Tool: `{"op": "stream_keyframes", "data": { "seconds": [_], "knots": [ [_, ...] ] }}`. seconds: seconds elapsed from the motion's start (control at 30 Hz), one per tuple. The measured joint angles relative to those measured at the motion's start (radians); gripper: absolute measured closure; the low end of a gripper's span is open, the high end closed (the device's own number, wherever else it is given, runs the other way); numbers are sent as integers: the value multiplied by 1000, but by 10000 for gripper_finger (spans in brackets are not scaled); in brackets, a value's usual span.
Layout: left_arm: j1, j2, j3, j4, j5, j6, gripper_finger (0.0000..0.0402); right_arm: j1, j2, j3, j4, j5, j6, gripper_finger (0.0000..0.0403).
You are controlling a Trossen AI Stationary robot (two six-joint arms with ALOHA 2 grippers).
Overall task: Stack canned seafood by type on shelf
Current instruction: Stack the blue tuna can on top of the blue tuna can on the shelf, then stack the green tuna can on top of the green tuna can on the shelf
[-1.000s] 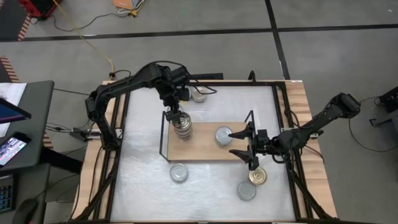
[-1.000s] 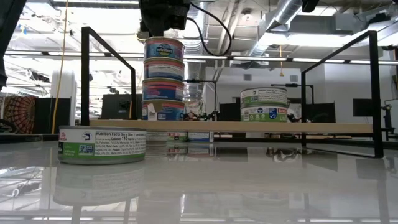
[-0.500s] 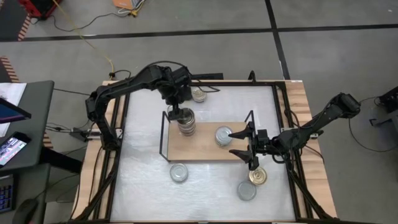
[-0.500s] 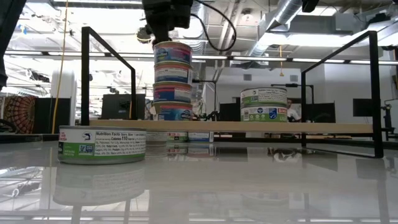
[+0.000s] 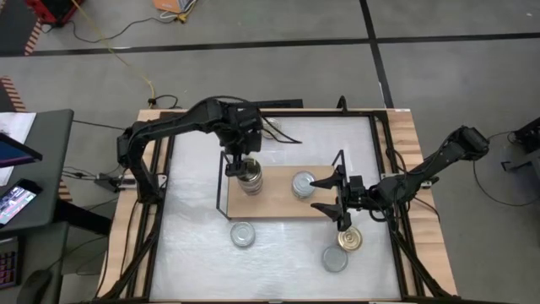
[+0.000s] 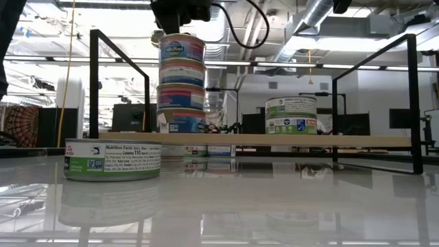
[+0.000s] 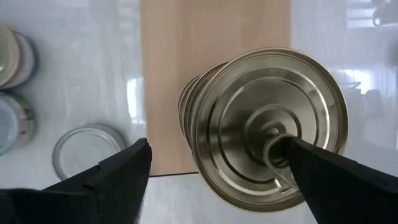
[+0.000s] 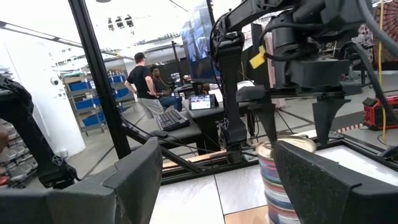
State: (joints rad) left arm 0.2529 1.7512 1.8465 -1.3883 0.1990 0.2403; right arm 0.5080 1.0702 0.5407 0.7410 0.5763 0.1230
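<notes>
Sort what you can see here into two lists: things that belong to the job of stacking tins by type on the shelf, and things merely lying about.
Belongs to the job:
- tall tin stack
- short tin stack
- loose tins
- wooden shelf
- left pincer, open above the tall stack
- right pincer, open, waiting at the shelf's end

Lying about:
- keyboard
- floor cables

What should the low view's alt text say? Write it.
A tall stack of four flat round blue-and-pink-labelled metal tins stands on the light wooden shelf board, beside a shorter stack of two green-labelled tins. One green-labelled tin sits in front on the glossy white tabletop.
</notes>
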Motion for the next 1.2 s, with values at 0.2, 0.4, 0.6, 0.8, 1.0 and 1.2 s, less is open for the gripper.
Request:
{"op": "stream_keyframes", "data": {
  "seconds": [0.2, 0.4, 0.6, 0.8, 1.0, 1.2],
  "knots": [
    [-24, 1, 0, -13, 7, -2, 40, 0, 0, 0, 0, 0, 0, 74],
    [-21, 1, -1, -11, 6, 9, 40, 0, 0, 0, 0, 0, 0, 74],
    [-20, 1, -1, -14, 9, 10, 40, 0, 0, 0, 0, 0, 0, 74],
    [-20, 4, 70, -20, -4, 23, 40, 0, 0, 0, 0, 0, 0, 74],
    [-23, 4, 181, -45, -26, 24, 40, 0, 0, 0, -1, 0, 0, 74],
    [-4, -2, 233, 7, -197, 68, 40, 0, 0, 0, -3, 0, 0, 74]
  ]
}}
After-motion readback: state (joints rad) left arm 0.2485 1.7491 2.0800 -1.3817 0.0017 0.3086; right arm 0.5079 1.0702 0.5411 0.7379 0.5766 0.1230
